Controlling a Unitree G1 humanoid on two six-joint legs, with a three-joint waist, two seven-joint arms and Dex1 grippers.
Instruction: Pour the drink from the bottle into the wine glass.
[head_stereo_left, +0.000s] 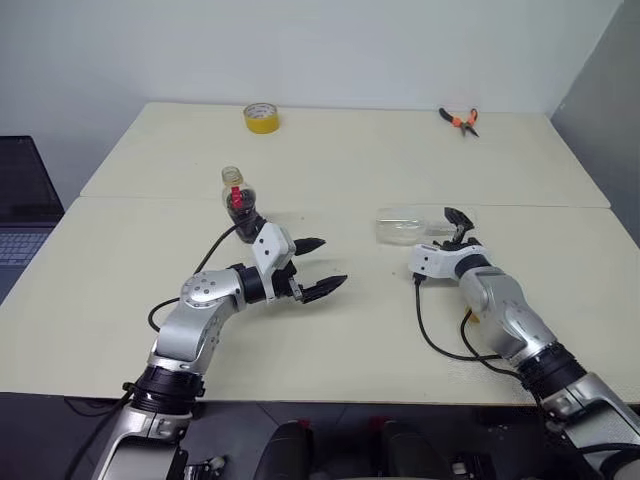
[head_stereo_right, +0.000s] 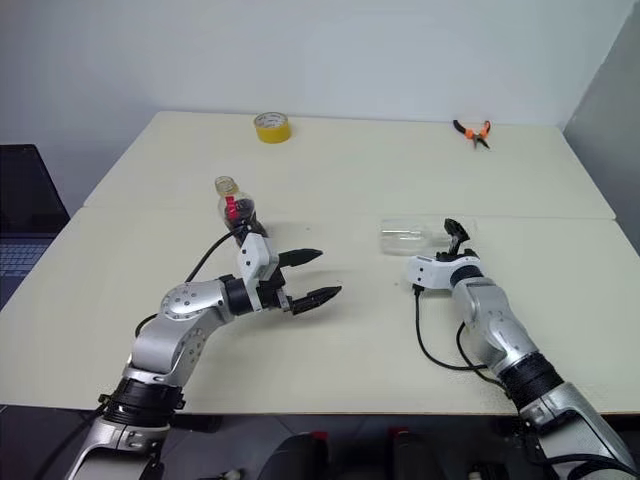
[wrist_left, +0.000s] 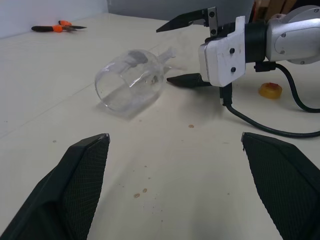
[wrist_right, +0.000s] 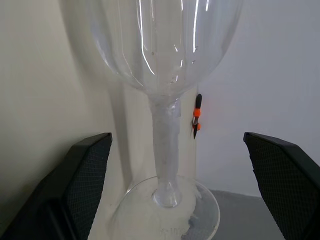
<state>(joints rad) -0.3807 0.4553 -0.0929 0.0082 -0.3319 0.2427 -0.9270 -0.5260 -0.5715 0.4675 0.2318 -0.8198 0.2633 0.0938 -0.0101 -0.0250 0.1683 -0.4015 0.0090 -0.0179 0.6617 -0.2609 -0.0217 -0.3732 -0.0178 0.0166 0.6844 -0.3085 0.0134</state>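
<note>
Right now the wine glass (head_stereo_left: 410, 226) lies on its side on the pale surface (head_stereo_left: 350, 340), bowl toward the robot's left and stem toward the right end effector (head_stereo_left: 458, 229). That end effector is spread wide and holds nothing; its fingers sit on either side of the stem, not closed on it. The bottle (head_stereo_left: 238, 200) stands upright well to the left, just behind the left end effector (head_stereo_left: 318, 268), which is also wide open and empty and points toward the glass. By my reading, the step in hand is picking up the fallen glass. Next, the right end effector needs to close on the stem and set the glass upright on its foot before any pouring.
</note>
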